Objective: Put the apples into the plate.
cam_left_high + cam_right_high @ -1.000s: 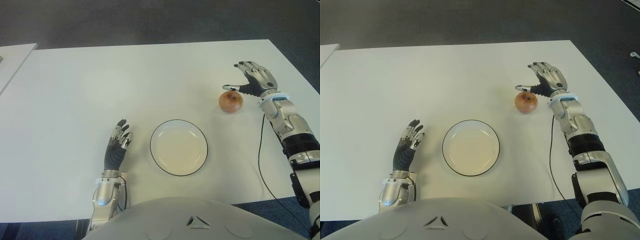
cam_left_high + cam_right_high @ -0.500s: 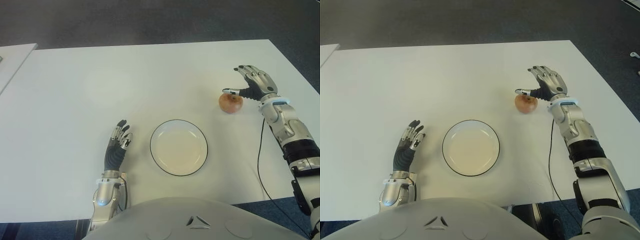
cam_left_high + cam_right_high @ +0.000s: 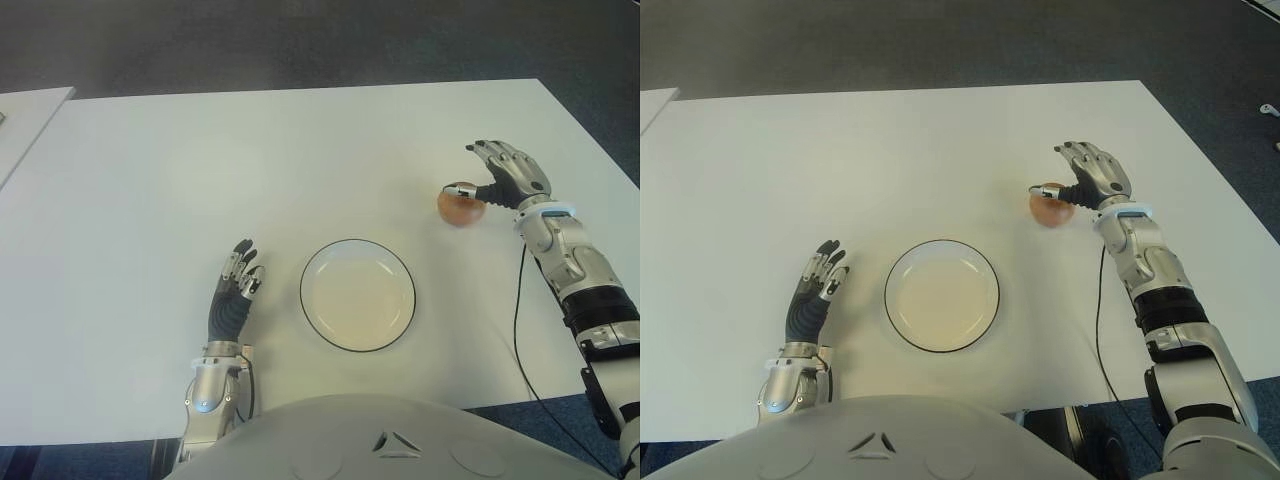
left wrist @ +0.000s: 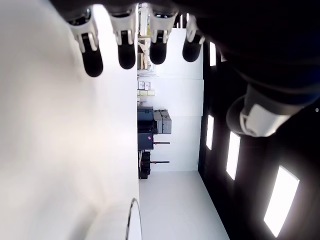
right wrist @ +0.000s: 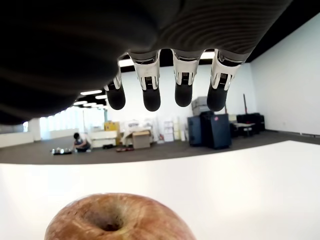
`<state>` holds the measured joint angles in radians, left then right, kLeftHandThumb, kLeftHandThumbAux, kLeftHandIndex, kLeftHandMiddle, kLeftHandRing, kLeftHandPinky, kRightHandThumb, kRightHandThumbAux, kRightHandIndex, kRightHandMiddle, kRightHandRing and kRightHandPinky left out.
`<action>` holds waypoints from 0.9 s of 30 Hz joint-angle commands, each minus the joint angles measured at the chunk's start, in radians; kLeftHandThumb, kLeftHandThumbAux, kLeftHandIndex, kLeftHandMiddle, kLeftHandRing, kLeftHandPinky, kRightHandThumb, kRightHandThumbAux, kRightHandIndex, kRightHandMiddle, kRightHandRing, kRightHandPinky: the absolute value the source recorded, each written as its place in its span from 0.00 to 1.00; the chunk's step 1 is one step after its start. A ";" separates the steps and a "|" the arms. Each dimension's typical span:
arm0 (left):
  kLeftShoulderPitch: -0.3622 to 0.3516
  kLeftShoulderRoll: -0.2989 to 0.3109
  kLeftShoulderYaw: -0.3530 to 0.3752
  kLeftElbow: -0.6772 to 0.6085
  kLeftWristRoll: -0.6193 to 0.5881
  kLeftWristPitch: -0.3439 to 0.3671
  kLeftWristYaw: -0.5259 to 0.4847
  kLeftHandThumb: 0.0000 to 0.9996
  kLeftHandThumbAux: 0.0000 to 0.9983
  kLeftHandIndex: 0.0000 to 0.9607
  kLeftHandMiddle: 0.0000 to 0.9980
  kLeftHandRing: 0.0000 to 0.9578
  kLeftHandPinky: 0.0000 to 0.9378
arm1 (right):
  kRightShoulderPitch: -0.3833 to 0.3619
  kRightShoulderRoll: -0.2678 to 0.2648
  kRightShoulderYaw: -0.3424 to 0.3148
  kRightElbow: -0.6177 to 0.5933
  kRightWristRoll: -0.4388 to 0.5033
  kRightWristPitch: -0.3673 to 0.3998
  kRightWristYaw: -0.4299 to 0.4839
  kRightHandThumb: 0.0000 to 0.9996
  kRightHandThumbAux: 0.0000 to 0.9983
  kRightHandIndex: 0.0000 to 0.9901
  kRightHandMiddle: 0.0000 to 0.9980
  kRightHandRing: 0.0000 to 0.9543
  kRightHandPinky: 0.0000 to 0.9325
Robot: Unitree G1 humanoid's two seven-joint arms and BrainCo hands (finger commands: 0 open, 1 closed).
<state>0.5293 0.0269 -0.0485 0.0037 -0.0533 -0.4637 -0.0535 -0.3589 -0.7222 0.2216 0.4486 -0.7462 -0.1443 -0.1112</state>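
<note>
A red-yellow apple [image 3: 460, 207] sits on the white table [image 3: 250, 160] at the right, well apart from the white plate with a dark rim [image 3: 305, 293] near the front middle. The plate holds nothing. My right hand [image 3: 492, 175] hovers just over the apple from its far right side, fingers spread, the thumb tip over the apple's top. In the right wrist view the apple [image 5: 120, 218] lies below the straight fingers [image 5: 182, 85], which do not wrap it. My left hand [image 3: 236, 287] shows left of the plate, its fingers [image 4: 125, 47] straight and holding nothing.
A thin black cable [image 3: 519, 320] runs along the right forearm down to the table's front edge. The corner of a second white table [image 3: 25, 120] shows at the far left. Dark carpet lies beyond the table's far edge.
My right hand has come down and closer to the apple, and its thumb has moved over the apple's top. Apple, plate and left hand have not moved.
</note>
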 commanded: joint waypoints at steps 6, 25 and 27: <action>0.004 0.002 0.008 0.006 -0.028 0.007 -0.032 0.13 0.48 0.07 0.07 0.10 0.18 | 0.000 0.033 0.022 0.061 0.010 -0.006 0.000 0.25 0.19 0.00 0.00 0.00 0.00; 0.016 0.001 0.014 -0.001 -0.054 -0.002 -0.048 0.13 0.49 0.08 0.07 0.11 0.19 | -0.071 0.072 0.063 0.244 0.016 -0.066 -0.056 0.24 0.22 0.00 0.00 0.00 0.00; 0.020 0.002 0.013 -0.007 -0.054 0.000 -0.049 0.13 0.49 0.08 0.07 0.11 0.19 | -0.072 0.075 0.065 0.248 0.015 -0.067 -0.058 0.24 0.22 0.00 0.00 0.00 0.00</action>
<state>0.5397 0.0266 -0.0409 0.0028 -0.1009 -0.4687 -0.0871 -0.4259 -0.6600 0.2737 0.6780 -0.7408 -0.2022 -0.1658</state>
